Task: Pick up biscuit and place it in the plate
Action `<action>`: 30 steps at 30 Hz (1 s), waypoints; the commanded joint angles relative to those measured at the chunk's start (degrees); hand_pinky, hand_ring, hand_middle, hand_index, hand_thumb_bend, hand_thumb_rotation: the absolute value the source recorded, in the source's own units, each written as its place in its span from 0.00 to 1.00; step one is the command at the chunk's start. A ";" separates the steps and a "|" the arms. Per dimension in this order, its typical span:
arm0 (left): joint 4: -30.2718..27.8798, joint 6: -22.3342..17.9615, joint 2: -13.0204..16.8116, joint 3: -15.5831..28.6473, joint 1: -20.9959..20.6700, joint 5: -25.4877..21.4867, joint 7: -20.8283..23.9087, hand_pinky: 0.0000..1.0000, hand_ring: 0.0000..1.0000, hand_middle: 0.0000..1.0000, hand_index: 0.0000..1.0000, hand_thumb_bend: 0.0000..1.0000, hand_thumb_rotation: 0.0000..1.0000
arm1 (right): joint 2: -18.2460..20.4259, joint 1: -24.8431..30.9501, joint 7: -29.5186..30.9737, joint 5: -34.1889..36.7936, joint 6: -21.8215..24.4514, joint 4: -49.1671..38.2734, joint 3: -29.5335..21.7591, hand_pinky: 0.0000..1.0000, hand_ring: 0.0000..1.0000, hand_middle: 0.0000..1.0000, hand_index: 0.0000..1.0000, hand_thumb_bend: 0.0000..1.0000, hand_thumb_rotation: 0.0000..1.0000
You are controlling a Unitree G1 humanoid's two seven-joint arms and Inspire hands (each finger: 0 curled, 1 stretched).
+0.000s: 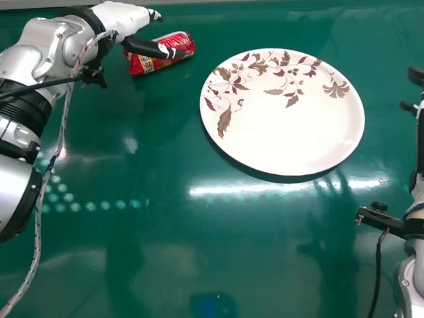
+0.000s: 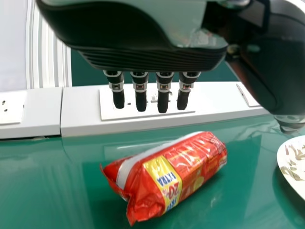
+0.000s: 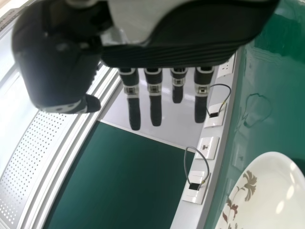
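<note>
In the head view, we see the left hand (image 1: 127,18) at upper left by the biscuit (image 1: 142,64), the plate (image 1: 285,126) upper right of centre, the right hand (image 1: 409,106) at the right edge. In each wrist view, we see that hand open, fingers straight.

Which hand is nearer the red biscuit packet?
Left. The left hand is beside the packet, its thumb overlapping it in the head view; the right hand is past the plate at that view's right edge.

Head view: biscuit packet (image 1: 143,64) partly behind left hand (image 1: 122,18) | right hand (image 1: 417,77) edge-cropped | wrist views: plate (image 2: 296,164) cropped
</note>
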 commanded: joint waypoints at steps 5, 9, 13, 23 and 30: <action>2.38 0.68 -1.05 -0.87 -1.18 0.23 0.22 0.99 1.00 1.00 1.00 1.00 0.48 | 0.39 1.52 0.04 1.05 0.30 -1.14 -0.96 0.80 0.85 0.85 0.80 0.47 0.23; 3.75 2.13 -1.98 -1.04 -1.81 0.37 0.14 1.00 1.00 1.00 1.00 1.00 0.46 | 0.23 1.90 -0.15 0.46 -0.06 -1.21 -1.00 0.81 0.85 0.85 0.80 0.47 0.22; 5.18 2.07 -2.63 -1.58 -2.76 0.44 0.15 1.00 1.00 1.00 1.00 1.00 0.49 | 0.41 2.25 -0.14 0.76 -0.28 -1.43 -1.15 0.84 0.86 0.85 0.80 0.47 0.22; 7.89 3.22 -4.53 -2.49 -3.86 0.13 -0.32 1.00 1.00 1.00 1.00 1.00 0.48 | 0.08 3.30 0.03 1.85 -1.19 -1.39 -2.09 0.85 0.86 0.85 0.80 0.49 0.27; 9.60 4.32 -5.56 -3.64 -4.39 0.92 0.02 1.00 1.00 1.00 1.00 1.00 0.47 | -0.33 3.77 0.17 1.79 -1.77 -1.71 -2.69 0.82 0.85 0.85 0.79 0.49 0.29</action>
